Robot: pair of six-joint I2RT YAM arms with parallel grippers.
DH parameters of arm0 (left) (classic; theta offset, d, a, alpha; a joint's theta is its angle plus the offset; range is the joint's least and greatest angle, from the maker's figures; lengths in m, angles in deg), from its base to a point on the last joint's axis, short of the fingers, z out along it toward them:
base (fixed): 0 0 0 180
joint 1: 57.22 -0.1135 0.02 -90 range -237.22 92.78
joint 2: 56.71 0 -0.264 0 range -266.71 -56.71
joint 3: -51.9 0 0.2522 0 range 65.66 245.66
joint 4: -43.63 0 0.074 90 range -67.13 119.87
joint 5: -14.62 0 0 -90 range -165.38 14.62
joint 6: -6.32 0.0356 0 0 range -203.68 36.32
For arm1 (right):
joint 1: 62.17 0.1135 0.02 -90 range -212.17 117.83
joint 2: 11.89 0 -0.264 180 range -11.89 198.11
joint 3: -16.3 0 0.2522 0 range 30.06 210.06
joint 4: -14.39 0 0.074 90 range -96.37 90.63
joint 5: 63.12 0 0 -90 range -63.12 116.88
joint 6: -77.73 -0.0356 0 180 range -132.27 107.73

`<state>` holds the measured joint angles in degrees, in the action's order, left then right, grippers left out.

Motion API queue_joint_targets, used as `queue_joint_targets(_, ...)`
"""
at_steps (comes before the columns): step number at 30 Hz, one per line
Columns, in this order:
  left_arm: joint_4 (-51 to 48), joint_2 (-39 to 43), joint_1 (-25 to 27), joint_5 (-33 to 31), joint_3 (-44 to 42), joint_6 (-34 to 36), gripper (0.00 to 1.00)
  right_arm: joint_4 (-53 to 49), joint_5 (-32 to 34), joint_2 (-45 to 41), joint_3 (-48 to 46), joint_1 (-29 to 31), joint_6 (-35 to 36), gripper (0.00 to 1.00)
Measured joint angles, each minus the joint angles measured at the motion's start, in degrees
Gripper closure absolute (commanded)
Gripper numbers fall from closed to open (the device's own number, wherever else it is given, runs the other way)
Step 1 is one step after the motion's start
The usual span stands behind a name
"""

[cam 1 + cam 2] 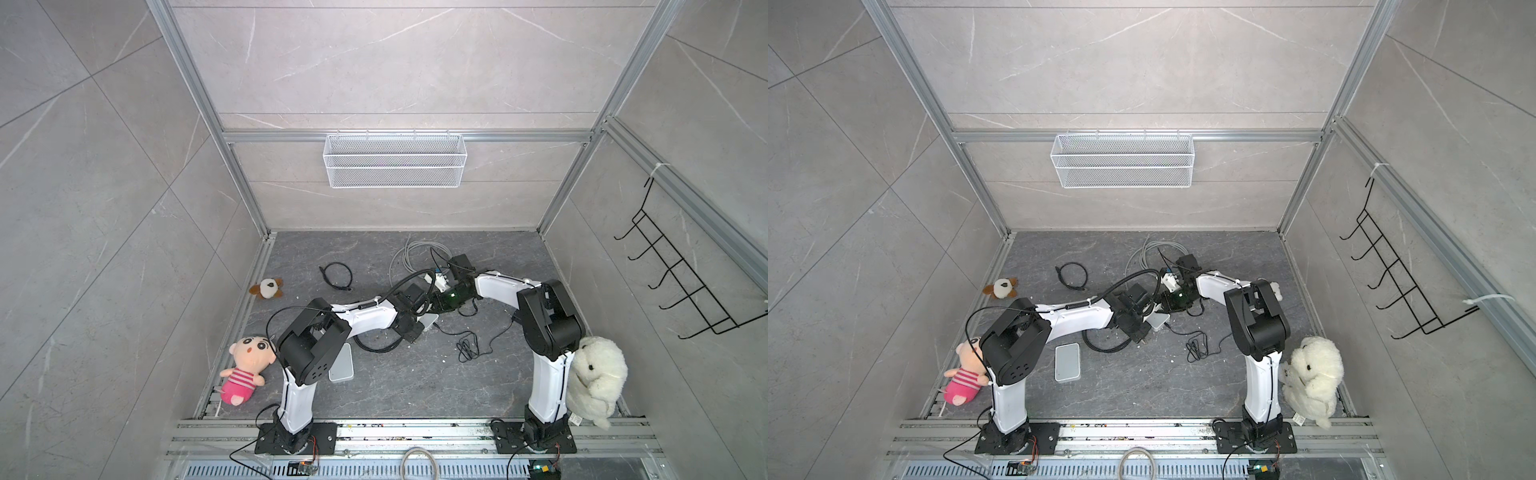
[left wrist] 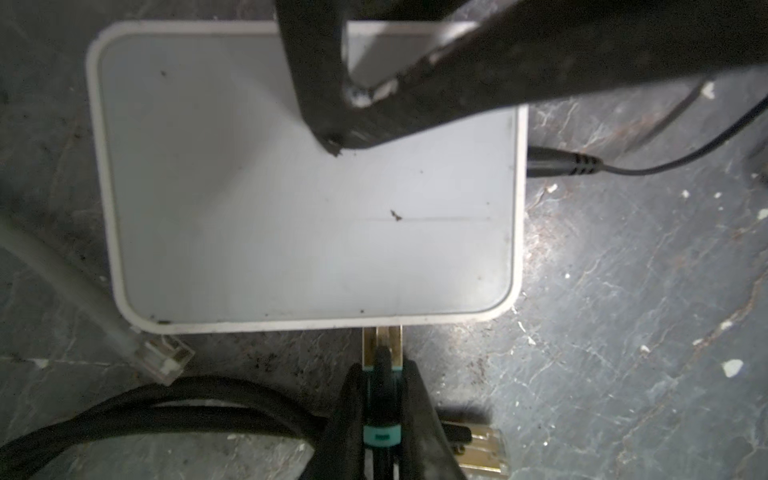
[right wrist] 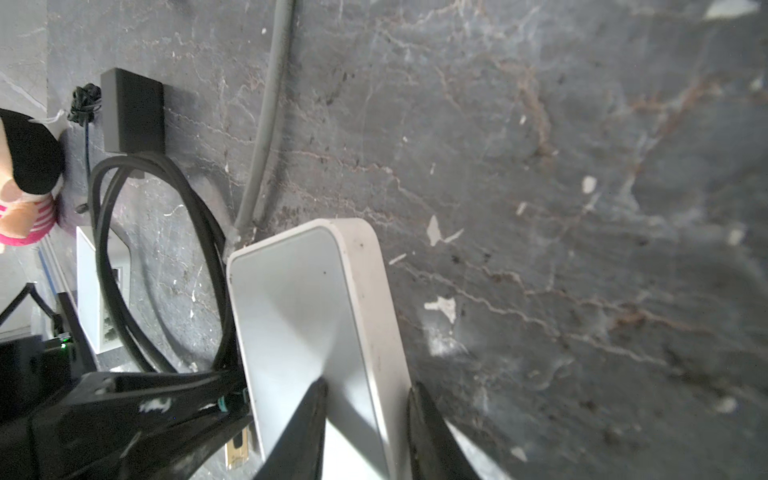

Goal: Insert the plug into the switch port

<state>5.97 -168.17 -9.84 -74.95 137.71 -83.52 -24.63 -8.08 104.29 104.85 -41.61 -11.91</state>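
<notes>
The white switch (image 2: 307, 187) lies flat on the dark floor; both top views show it between the two wrists (image 1: 430, 322) (image 1: 1159, 321). My left gripper (image 2: 382, 374) is shut on the plug (image 2: 382, 343), a clear gold-tinted connector on a black cable with teal bands. The plug's front end meets the switch's side wall, and the port itself is hidden under the rim. My right gripper (image 3: 365, 390) straddles another edge of the switch (image 3: 299, 299), one finger on its top face and one against its side wall.
A grey cable with a loose clear plug (image 2: 166, 357) lies beside the switch. A black power jack (image 2: 561, 164) sits in the switch's side. A second white box (image 1: 340, 365), a black cable coil (image 1: 336, 276) and plush toys (image 1: 245, 370) (image 1: 598, 374) lie around.
</notes>
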Motion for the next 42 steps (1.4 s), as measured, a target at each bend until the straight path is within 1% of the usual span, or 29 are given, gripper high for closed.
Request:
queue_joint_targets(8, -0.07, 0.00, -1.70, 2.23, 0.00, 3.15, 0.89, 3.39, -4.57, 0.17, -2.25, -0.94, 1.03, 0.68)
queue_joint_targets(12, -0.13, 0.00, -1.92, 4.28, 0.00, 6.16, 0.89, 3.63, -6.03, 0.59, -2.32, -1.27, 2.54, 0.67)
queue_joint_targets(15, -0.55, 0.00, -2.49, 5.92, 0.15, 8.28, 0.89, 0.00, -6.58, 2.14, 0.55, -1.27, 4.76, 0.67)
queue_joint_targets(19, -1.18, -0.02, -2.82, 6.36, 0.33, 9.42, 0.89, -4.76, -7.67, 4.07, 3.91, -1.27, 8.39, 0.68)
queue_joint_targets(24, -4.13, -0.81, -2.82, 7.43, 2.03, 9.94, 0.90, -7.39, -8.37, 4.26, 4.22, -1.25, 12.83, 0.68)
queue_joint_targets(30, -5.92, -1.42, -2.86, 8.28, 3.06, 10.14, 0.90, -8.37, -9.07, 4.35, 4.20, -1.25, 15.82, 0.69)
queue_joint_targets(38, -6.49, -1.42, -2.89, 9.94, 3.06, 9.44, 0.88, -9.81, -9.40, 4.24, 4.00, -1.25, 16.81, 0.69)
queue_joint_targets(42, -6.47, -1.42, -2.82, 10.27, 3.06, 9.18, 0.84, -9.57, -7.61, 2.71, 2.40, -1.22, 14.08, 0.67)
